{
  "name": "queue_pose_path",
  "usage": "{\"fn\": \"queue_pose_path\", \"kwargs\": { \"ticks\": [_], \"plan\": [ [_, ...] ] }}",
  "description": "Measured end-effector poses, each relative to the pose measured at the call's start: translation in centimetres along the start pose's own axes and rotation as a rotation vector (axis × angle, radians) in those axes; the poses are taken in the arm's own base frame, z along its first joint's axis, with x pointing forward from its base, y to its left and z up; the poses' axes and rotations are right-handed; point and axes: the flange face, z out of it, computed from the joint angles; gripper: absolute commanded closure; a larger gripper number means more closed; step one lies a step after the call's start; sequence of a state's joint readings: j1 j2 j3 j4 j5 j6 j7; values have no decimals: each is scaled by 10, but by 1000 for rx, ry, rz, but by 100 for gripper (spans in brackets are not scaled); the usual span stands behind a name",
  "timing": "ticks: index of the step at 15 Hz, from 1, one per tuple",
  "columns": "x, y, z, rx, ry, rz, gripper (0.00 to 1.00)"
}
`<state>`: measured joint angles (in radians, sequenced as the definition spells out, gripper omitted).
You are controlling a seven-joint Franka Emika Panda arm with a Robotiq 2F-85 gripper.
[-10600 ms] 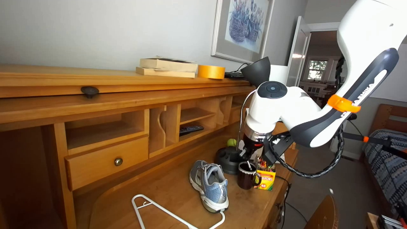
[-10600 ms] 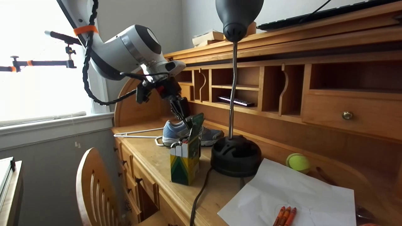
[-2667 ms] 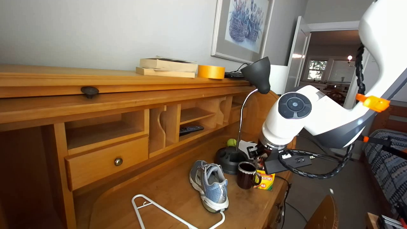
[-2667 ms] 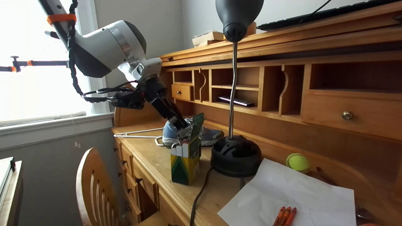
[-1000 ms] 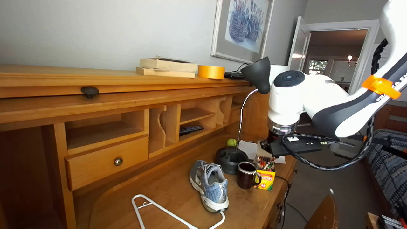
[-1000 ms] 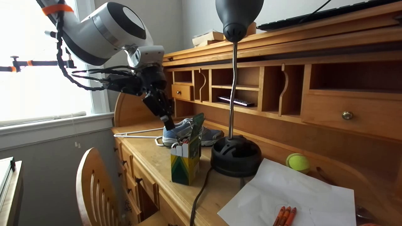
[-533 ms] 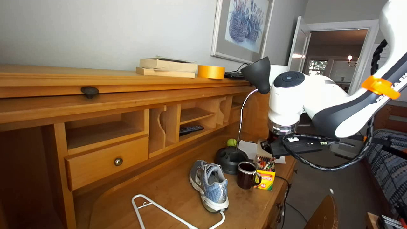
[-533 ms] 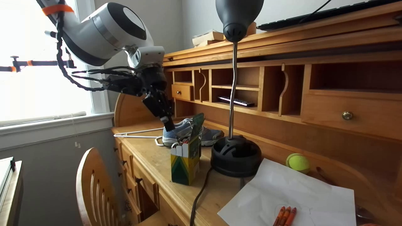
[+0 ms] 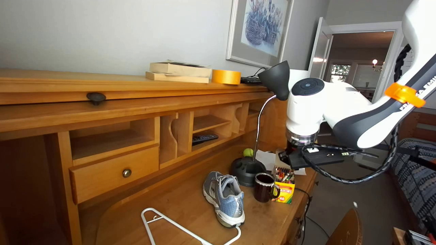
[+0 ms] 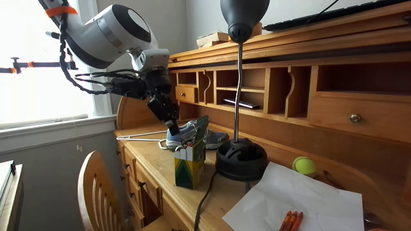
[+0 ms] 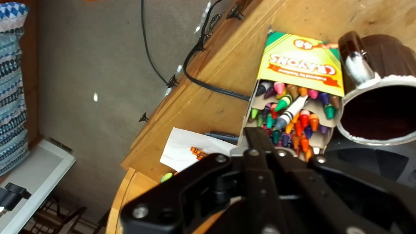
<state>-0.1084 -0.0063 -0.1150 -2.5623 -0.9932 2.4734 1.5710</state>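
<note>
gripper (image 10: 174, 130): now off the mug (image 9: 263, 189), nearer the chair (image 9: 348, 227)
wrist (image 9: 302, 117): turned now, still tilted
crayons (image 9: 284, 175): in an exterior view, in plain sight now, no longer partly blocked

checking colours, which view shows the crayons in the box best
The wrist view: it looks into the box and shows the crayons largest, their colours distinct. Both exterior views show less: small, crowded tips, or just a few above the box's white flaps.
</note>
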Motion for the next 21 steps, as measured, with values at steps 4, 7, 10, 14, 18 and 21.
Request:
{"fn": "queue_pose_path", "kwargs": {
  "ticks": [4, 7, 10, 14, 18, 21],
  "plan": [
    [1, -2, 2, 4, 7, -6, 100],
    [3, -5, 3, 9, 20, -8, 100],
    [4, -8, 6, 9, 28, -13, 100],
    [2, -10, 11, 3, 25, -18, 100],
    [1, -12, 14, -2, 23, -21, 100],
    [2, -15, 16, -1, 30, -20, 100]
  ]
}}
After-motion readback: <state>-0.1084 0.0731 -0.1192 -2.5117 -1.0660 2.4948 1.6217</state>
